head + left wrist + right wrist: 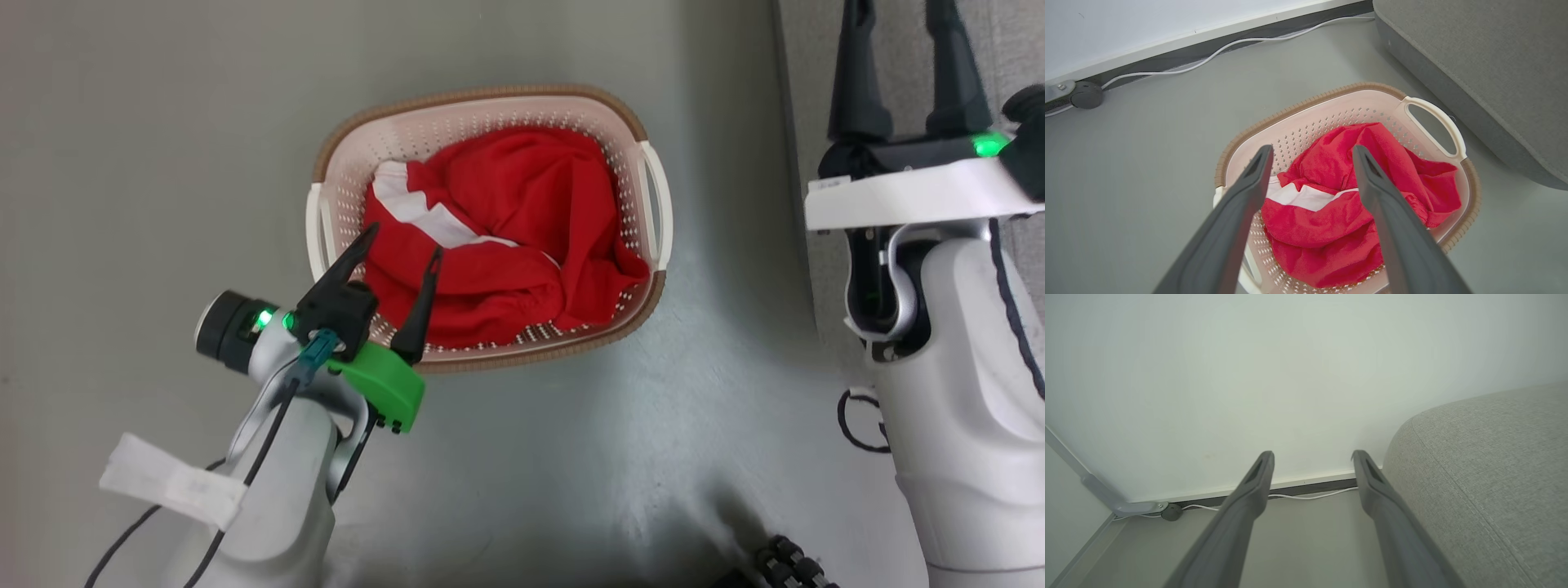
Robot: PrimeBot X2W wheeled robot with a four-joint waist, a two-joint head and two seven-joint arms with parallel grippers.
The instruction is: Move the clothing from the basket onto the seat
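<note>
The head camera sits high and looks almost straight down at the grey floor (163, 163), with the basket (490, 91) in the middle and the edge of the sofa (804, 122) at the top right. The left wrist camera is close over the basket and looks slanting down between the fingers of the left pincer (1312, 149). It shares the basket, the red clothing (1331, 228) and the sofa with the head camera. The right wrist camera looks nearly level past the right pincer (1312, 455) at the white wall (1290, 375). Both wrist cameras share the sofa and the white cable (1229, 45) by the wall.
</note>
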